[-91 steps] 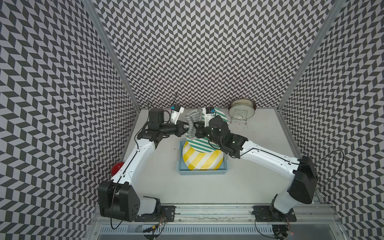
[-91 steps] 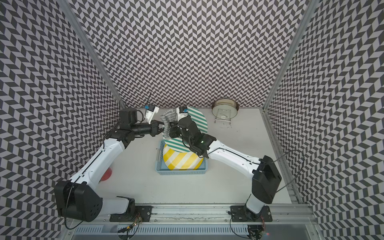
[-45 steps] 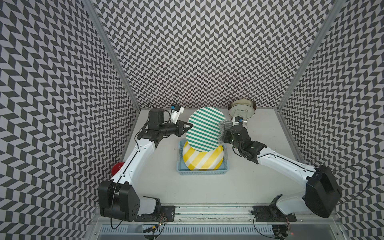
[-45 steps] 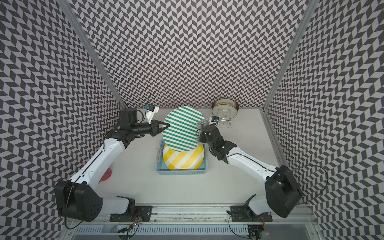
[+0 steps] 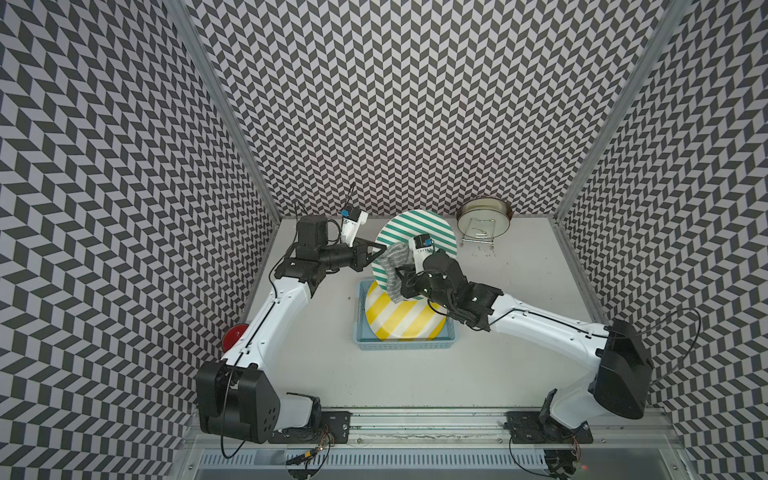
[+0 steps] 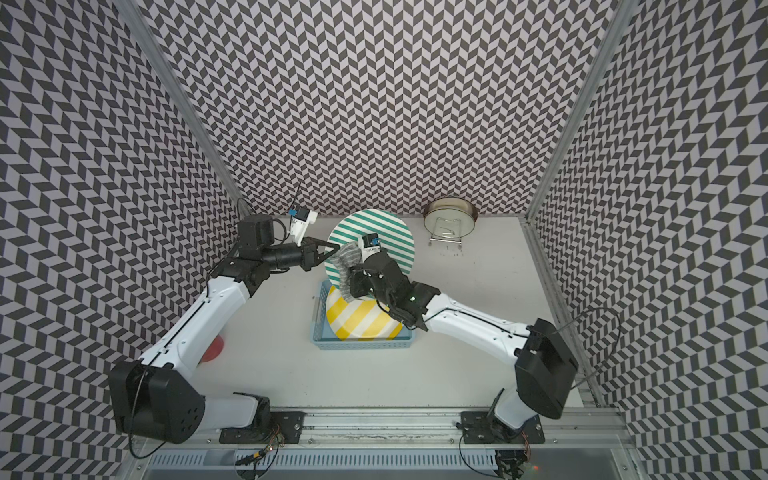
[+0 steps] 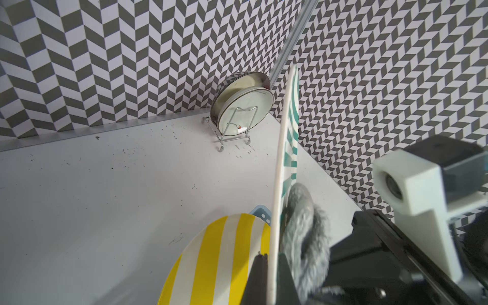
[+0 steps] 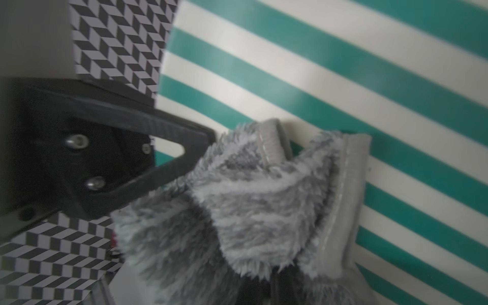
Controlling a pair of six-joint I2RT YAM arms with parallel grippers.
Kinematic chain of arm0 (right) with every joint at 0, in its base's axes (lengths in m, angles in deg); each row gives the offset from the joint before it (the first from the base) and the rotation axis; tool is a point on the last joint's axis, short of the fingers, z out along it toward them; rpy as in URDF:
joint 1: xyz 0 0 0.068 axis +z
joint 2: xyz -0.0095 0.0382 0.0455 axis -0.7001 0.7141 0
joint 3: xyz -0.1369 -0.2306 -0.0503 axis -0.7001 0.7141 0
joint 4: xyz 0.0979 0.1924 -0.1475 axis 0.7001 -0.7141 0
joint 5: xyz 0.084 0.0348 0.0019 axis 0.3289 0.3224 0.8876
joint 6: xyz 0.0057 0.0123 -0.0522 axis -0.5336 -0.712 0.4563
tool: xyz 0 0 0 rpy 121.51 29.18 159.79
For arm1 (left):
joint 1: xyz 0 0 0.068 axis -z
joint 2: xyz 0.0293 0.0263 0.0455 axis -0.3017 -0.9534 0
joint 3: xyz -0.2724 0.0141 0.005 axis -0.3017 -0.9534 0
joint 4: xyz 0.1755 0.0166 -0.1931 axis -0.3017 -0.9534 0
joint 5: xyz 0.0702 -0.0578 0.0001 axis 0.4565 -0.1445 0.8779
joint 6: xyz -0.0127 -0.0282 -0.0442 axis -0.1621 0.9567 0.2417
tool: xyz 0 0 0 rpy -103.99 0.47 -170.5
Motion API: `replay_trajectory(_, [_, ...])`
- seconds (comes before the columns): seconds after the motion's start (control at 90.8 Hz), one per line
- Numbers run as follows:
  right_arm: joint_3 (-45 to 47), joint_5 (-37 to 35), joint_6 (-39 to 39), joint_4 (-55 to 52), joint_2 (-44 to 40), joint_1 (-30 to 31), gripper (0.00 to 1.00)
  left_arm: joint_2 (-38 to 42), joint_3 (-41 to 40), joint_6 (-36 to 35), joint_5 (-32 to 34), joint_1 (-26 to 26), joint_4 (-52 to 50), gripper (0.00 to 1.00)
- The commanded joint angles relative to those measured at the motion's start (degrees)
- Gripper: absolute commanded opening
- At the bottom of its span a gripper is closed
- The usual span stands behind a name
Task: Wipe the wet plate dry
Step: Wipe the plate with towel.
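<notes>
The green-and-white striped plate [image 5: 419, 226] [image 6: 376, 226] stands upright on its edge above the basket. My left gripper [image 5: 376, 254] [image 6: 330, 251] is shut on its left rim. In the left wrist view the plate [image 7: 287, 137] is edge-on between the two fingers of the left gripper [image 7: 272, 264]. My right gripper [image 5: 402, 281] [image 6: 354, 282] is shut on a fluffy grey cloth [image 5: 392, 266] [image 6: 347, 262] [image 7: 303, 224]. The cloth [image 8: 250, 198] is pressed on the striped face of the plate [image 8: 343, 66], close to the left gripper's finger [image 8: 171, 148]. It hides the right jaws.
A yellow-and-white striped plate [image 5: 401, 324] [image 7: 216, 258] lies in a blue basket [image 5: 360, 328] under the held plate. A metal dish on a wire stand [image 5: 484, 212] [image 7: 243, 105] is at the back right. A red object [image 5: 232, 337] sits by the left wall.
The right arm swung the cloth off the plate to the right, then came back; the cloth is again on the plate's lower left face. The left arm has kept the plate still.
</notes>
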Motion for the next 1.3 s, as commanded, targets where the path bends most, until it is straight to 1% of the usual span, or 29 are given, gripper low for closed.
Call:
replay_trajectory(0.0, [-3.9,3.2,2.2,2.4,3.8,1.2,0.00,1.9,0.8,0.9,-6.7,1.1,3.9,0.00])
replay_trajectory(0.154, [-4.7,5.3,1.0,2.3,5.6,1.7,0.00,1.7,0.9,1.3,-6.7,1.1,4.2,0.00])
replay_trajectory(0.297, [-1.8,1.1,-0.3,0.9,4.6,1.6,0.00,1.6,1.2,1.2,-6.6,1.1,4.1,0.00])
replay_trajectory(0.452, [5.4,-2.8,-2.0,0.6,1.3,0.8,0.00,1.8,1.6,1.3,-6.9,1.1,4.1,0.00])
replay_trajectory(0.661, [14.3,-3.6,-6.3,0.3,-3.1,-5.0,0.00,2.1,1.7,0.7,-7.3,1.1,3.7,0.00])
replay_trajectory(0.826, [19.4,1.7,-9.5,1.2,-6.5,-14.1,0.00,2.5,2.2,-2.2,-6.9,1.1,1.2,0.00])
replay_trajectory(0.947, [22.0,5.1,-10.4,1.3,-9.0,-21.2,0.00,2.9,3.7,-6.2,-5.7,1.1,-2.5,0.00])
replay_trajectory(1.047, [23.7,10.0,-10.0,1.8,-11.5,-28.0,0.00,3.4,5.4,-11.4,-3.7,1.1,-6.5,0.00])
replay_trajectory(1.135, [24.3,14.2,-8.6,2.1,-13.8,-32.9,0.00,3.9,7.3,-18.6,-3.4,1.0,-11.2,0.00])
replay_trajectory(1.201, [23.9,16.9,-7.5,1.9,-15.3,-36.0,0.00,4.0,9.3,-25.2,-2.9,1.1,-16.9,0.00])
replay_trajectory(1.289, [23.7,22.5,-5.7,4.0,-16.6,-39.5,0.00,4.3,11.6,-33.0,-1.9,1.1,-24.3,0.00])
